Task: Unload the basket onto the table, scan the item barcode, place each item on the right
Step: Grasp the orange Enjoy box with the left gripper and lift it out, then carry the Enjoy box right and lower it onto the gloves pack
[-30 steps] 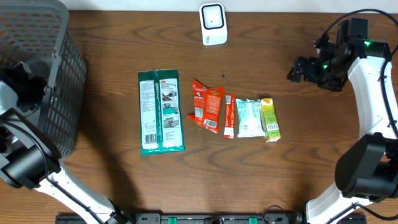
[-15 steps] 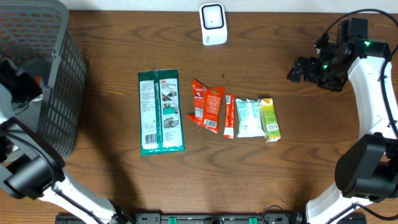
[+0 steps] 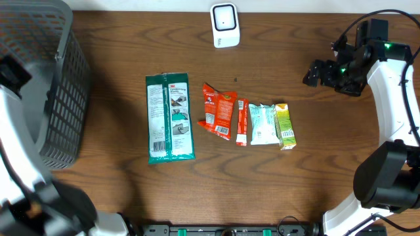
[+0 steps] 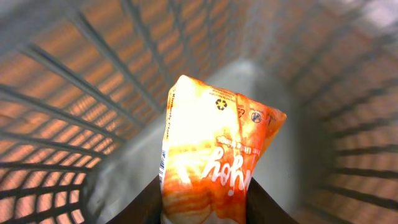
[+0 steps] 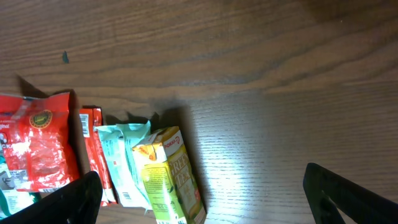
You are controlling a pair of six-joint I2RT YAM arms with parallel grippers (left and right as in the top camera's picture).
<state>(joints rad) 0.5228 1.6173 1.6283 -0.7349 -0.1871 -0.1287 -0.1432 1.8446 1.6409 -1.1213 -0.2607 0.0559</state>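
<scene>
Brown wooden counter (image 3: 328, 164): five packs left to scan, I'd judge. Grey mesh basket (image 3: 62, 92): left jaws lifting orange crinkly snack packet (image 4: 214, 155) out. Green wipes pack (image 3: 169, 118) likely next. Small white scanner (image 3: 224, 25) unused; right jaws spread, empty.

On the bench (image 3: 315, 177), left of the wipes pack (image 3: 170, 118): a basket (image 3: 62, 111) with a snack bag (image 4: 214, 149) being lifted out. Right of the pack, in a row: pouch (image 3: 218, 110), sachet (image 3: 241, 122), packet (image 3: 263, 124), carton (image 3: 285, 126). Behind it, rightward: the scanner (image 3: 224, 25).
</scene>
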